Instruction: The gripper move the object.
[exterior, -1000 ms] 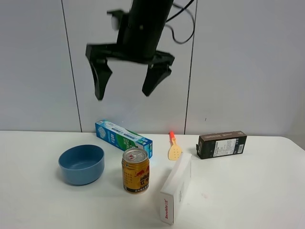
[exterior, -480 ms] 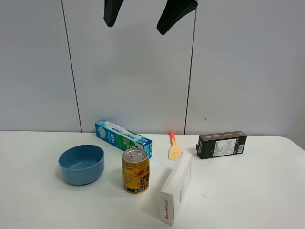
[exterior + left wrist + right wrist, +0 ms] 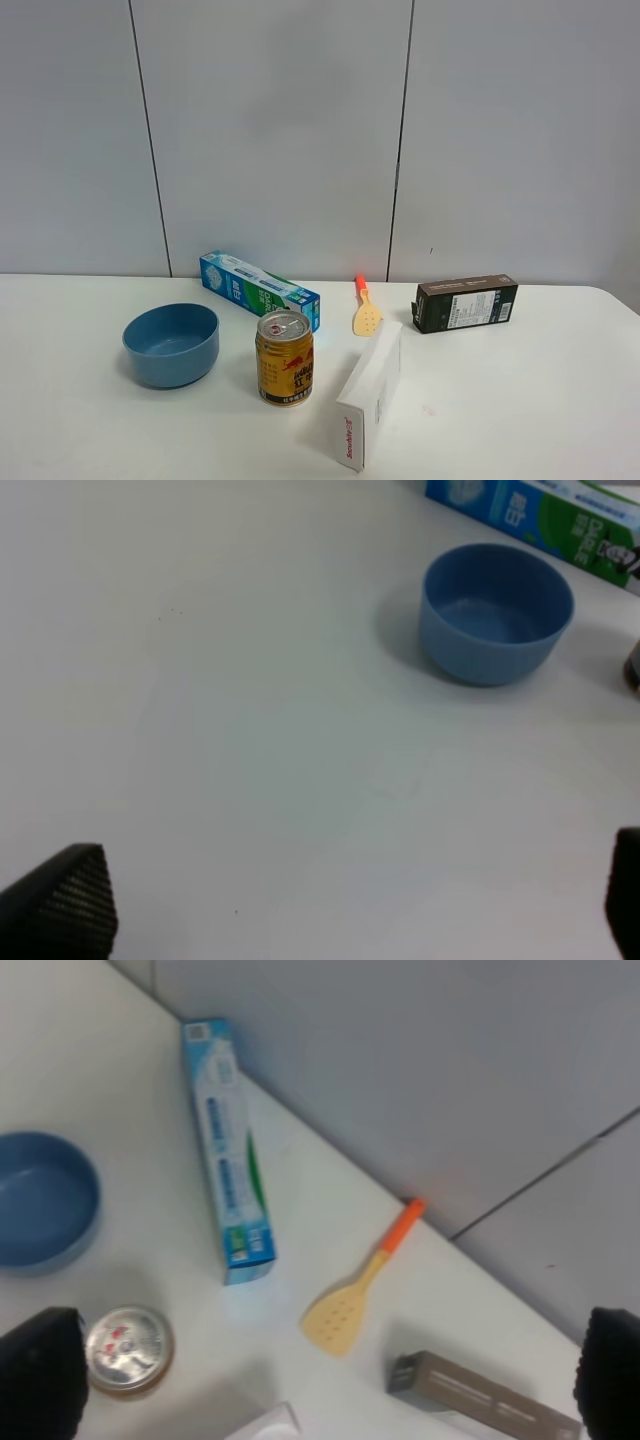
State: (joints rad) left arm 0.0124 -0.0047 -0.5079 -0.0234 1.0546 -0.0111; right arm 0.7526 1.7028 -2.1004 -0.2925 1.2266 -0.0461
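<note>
Writing on the can: red lettering and a red bull mark on the can; too small for me to read
Other print: the blue-and-green carton, the dark box with its pale label and the white box with red letters on its end all carry text, none legible
Can's look: small, gold-yellow, with a silver top and pull-tab
Can's axis: upright on the white table, long axis vertical, tab end up, logo side towards the high camera
Can's place: below the right gripper, nearer one fingertip than the other; the blue bowl is to that same side, the dark box towards the other tip
Right gripper: spread wide, holding nothing
Left gripper: the left gripper is also splayed wide and has hold of nothing; bare table between its tips, the bowl out ahead
</note>
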